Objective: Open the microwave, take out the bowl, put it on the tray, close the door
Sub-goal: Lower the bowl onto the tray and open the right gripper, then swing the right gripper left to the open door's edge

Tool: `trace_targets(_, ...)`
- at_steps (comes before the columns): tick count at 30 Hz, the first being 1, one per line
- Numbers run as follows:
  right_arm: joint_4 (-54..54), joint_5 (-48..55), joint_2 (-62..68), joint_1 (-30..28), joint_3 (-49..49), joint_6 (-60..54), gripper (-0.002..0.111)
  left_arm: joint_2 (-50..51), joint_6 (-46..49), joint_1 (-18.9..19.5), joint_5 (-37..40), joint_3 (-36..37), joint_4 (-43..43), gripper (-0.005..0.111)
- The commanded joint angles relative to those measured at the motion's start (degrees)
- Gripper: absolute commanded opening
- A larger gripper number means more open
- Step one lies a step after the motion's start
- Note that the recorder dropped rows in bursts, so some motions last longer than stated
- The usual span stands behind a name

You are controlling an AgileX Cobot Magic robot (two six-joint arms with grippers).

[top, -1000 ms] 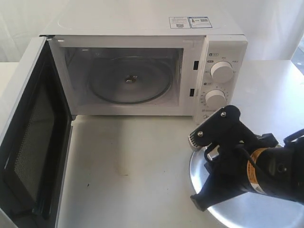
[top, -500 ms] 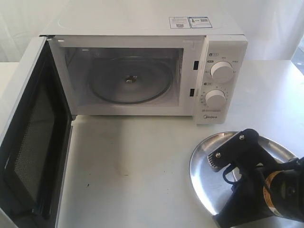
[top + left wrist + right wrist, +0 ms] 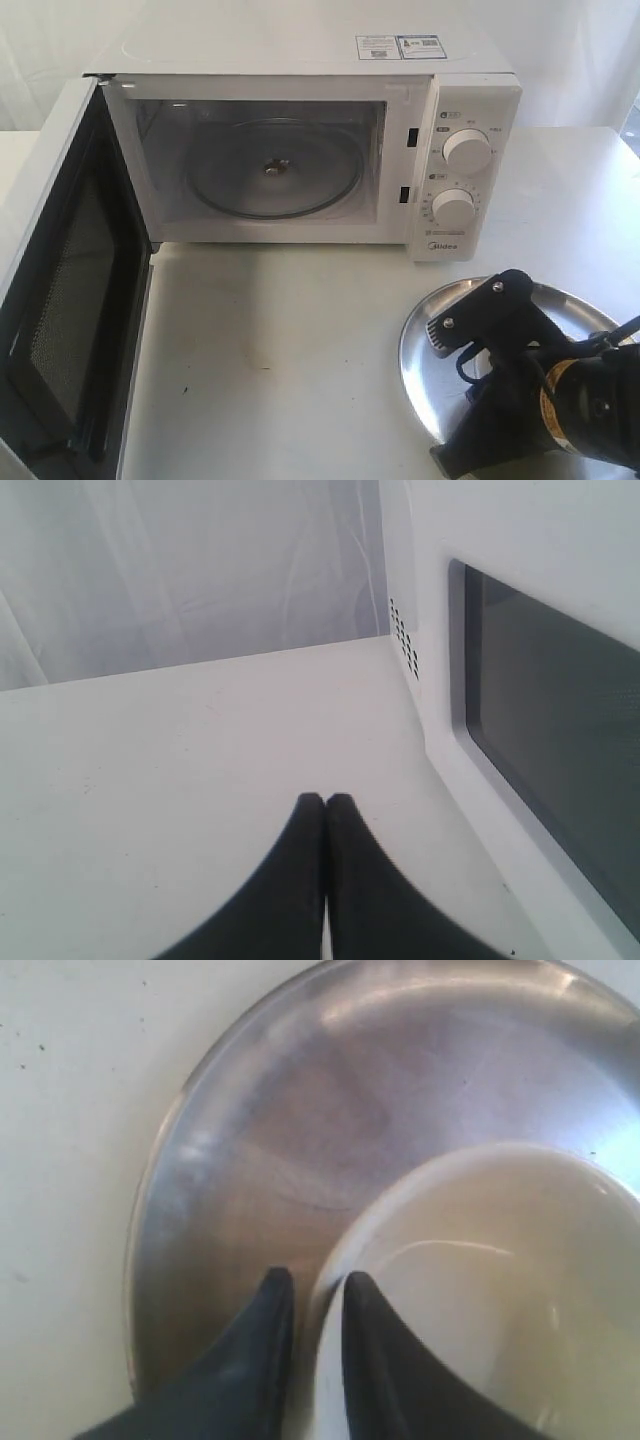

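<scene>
Two tools: right tool point(image 3: 315, 1280) loosely straddles bowl point(image 3: 480, 1280) rim over tray point(image 3: 300, 1110), likely setting down; left tool point(image 3: 325, 800) clenched, empty.

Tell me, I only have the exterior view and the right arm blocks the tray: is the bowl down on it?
Observer: The right wrist view shows the bowl inside the tray rim, seemingly set down.
Operator: Released?
Observer: Yes. The right gripper loosely straddles its rim, one finger inside.
Operator: And the left gripper?
Observer: The left gripper is shut and empty, over the table beside the door.
</scene>
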Motion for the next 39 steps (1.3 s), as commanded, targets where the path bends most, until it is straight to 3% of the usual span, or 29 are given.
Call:
trace_targets(1, -0.83, -2.64, 0.01, -0.02, 0.21, 0.59, 0.023, -0.12, 0.00, -0.23, -0.21, -0.16, -0.55, 0.000)
trace_targets(9, -3.39, -9.94, -4.05, -0.02, -0.88, 0.85, 0.020, -0.12, 0.00, -0.23, -0.21, -0.16, -0.55, 0.000)
trace_targets(14, -3.39, -22.74, -12.26, -0.02, -2.77, 0.46, 0.000, -0.12, 0.00, -0.23, -0.21, -0.16, -0.55, 0.000)
trace_targets(19, -3.52, -38.23, -13.88, -0.02, -5.32, -2.18, 0.000, -0.12, 0.00, -0.23, -0.21, -0.16, -0.55, 0.000)
trace_targets(29, -5.39, -55.52, -8.42, 0.37, -11.17, -2.18, 0.000, -0.12, 0.00, -0.23, -0.21, -0.16, -0.55, 0.000)
trace_targets(39, -9.53, -56.02, 1.02, 12.78, -15.26, -3.49, 0.000, -0.12, 0.00, -0.23, -0.21, -0.16, -0.55, 0.000)
